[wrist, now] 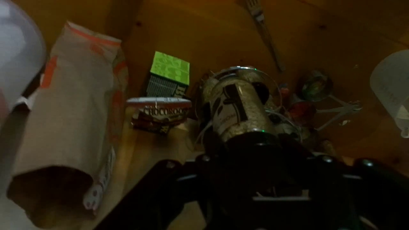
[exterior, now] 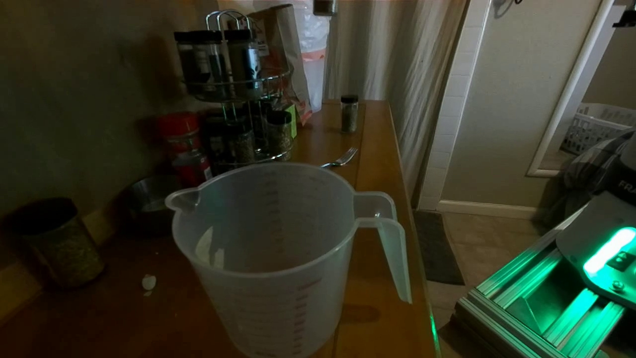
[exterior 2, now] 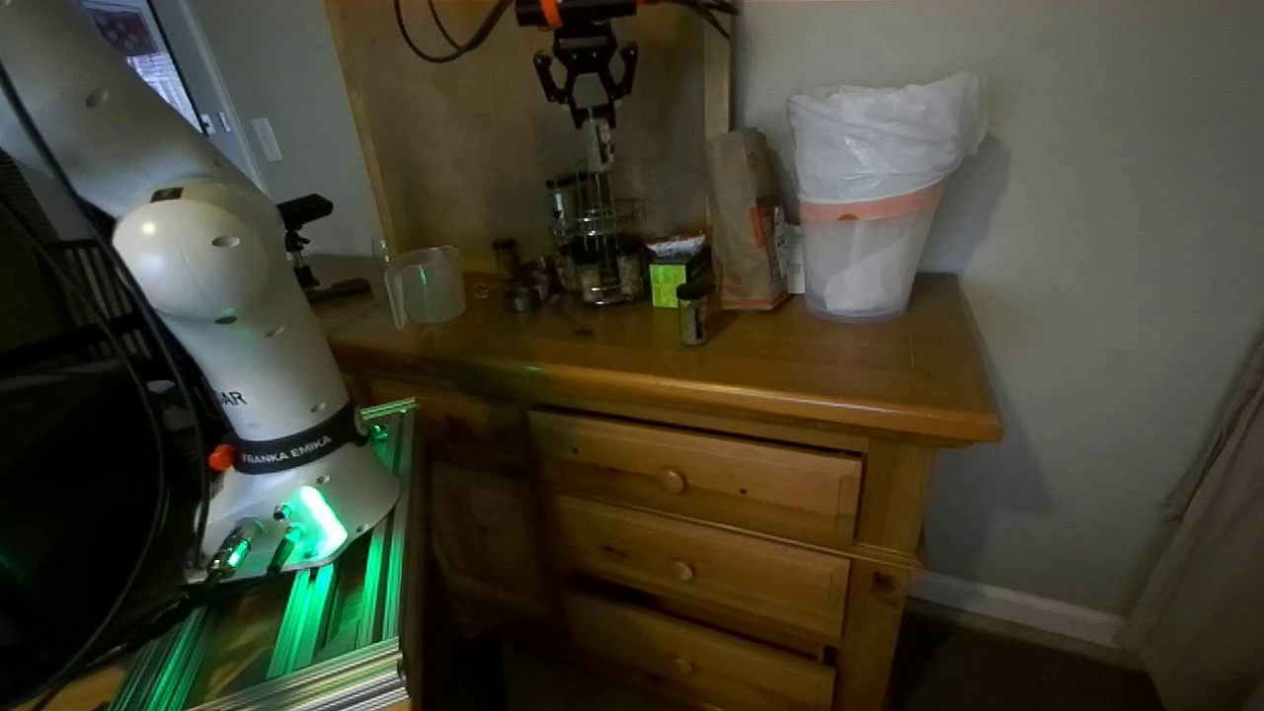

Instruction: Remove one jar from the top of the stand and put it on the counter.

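Fingers [wrist: 292, 147] of the gripper [exterior 2: 594, 111] are clamped about the dark lid of a pale-filled jar [wrist: 241, 108], and by that end it is held, its body stretching beyond the tips. On its side a label with dark leaf shapes can be made out in the wrist view; the lettering is too blurred to be read. The jar is held higher than the tiers of the stand [exterior: 276, 77], on which black-lidded jars [exterior: 243, 64] are borne above and lower jars [exterior: 279, 132] beneath. On the counter [exterior 2: 820, 360] an upright jar [exterior 2: 693, 318] is seen near the front edge, ahead of a green box [exterior 2: 671, 283] and a brown paper bag [exterior 2: 743, 222]. By the green box a Chocoroom packet [wrist: 163, 113] is shown; whether it is supported by the box cannot be told. Beyond the bag, towards the counter's end, a bin [exterior 2: 857, 262] is lined with white plastic. A fork [exterior: 343, 158] is laid on the wood near the stand. Just beside the stand a red-lidded shaker [exterior: 179, 132] is placed, and further along the counter, well apart from the bag, a translucent measuring jug [exterior: 278, 308] is set.
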Available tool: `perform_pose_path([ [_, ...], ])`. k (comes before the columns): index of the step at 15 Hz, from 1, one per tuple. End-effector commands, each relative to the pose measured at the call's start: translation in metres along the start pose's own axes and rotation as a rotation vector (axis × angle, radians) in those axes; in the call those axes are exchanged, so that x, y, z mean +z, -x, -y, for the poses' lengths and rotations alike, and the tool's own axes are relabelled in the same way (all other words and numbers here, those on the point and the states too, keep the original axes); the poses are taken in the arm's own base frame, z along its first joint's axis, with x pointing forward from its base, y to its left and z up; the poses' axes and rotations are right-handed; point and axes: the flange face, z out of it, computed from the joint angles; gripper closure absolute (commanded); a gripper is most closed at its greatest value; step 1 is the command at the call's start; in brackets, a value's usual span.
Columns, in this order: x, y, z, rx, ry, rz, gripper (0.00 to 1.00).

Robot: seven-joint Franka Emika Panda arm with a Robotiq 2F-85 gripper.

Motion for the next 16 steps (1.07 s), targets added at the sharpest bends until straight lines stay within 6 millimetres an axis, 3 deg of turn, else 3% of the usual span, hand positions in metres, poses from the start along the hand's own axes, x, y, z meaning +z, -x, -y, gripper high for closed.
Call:
perform_pose_path([
  [1,0.017,0.063,-0.014,0.177,0.078,-0.003,0.74],
  [3,0.028,0.085,-0.029,0.272,0.112,0.009,0.74],
  [5,0.037,0.09,-0.034,0.378,0.129,0.042,0.74],
  [6,0.034,0.09,-0.037,0.297,0.092,0.026,0.49],
  [8,0.039,0.093,-0.036,0.349,0.097,0.039,0.49],
  [9,0.04,0.092,-0.035,0.358,0.098,0.041,0.74],
  [11,0.036,0.104,-0.058,0.415,0.107,0.008,0.74],
  [14,0.026,0.138,-0.093,0.483,0.19,0.012,0.74],
  [16,0.034,0.153,-0.114,0.538,0.201,-0.02,0.74],
])
